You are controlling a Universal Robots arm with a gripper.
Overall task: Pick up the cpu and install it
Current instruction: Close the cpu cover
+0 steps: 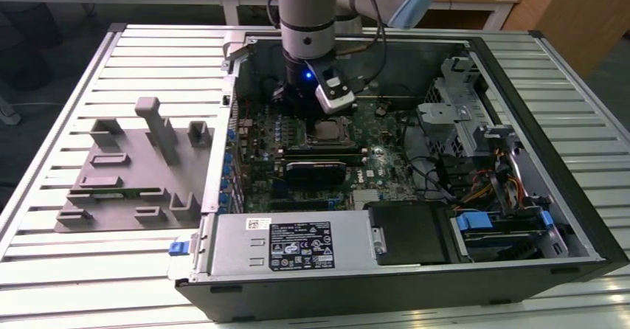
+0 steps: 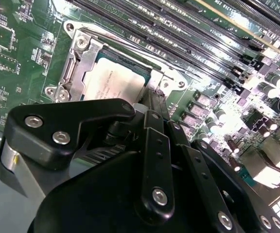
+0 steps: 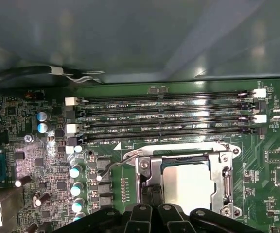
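The cpu (image 3: 193, 182) lay flat in the motherboard socket (image 3: 225, 179) beside the memory slots (image 3: 169, 116), placement apparently complete and clamping seemingly outstanding; the gripper (image 3: 149, 194) hovered at the socket's edge, jaws drawn together, though whether they held anything cannot be told.

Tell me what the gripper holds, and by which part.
It cannot be told: the gripper is at one edge of the cpu, which lies in the socket.
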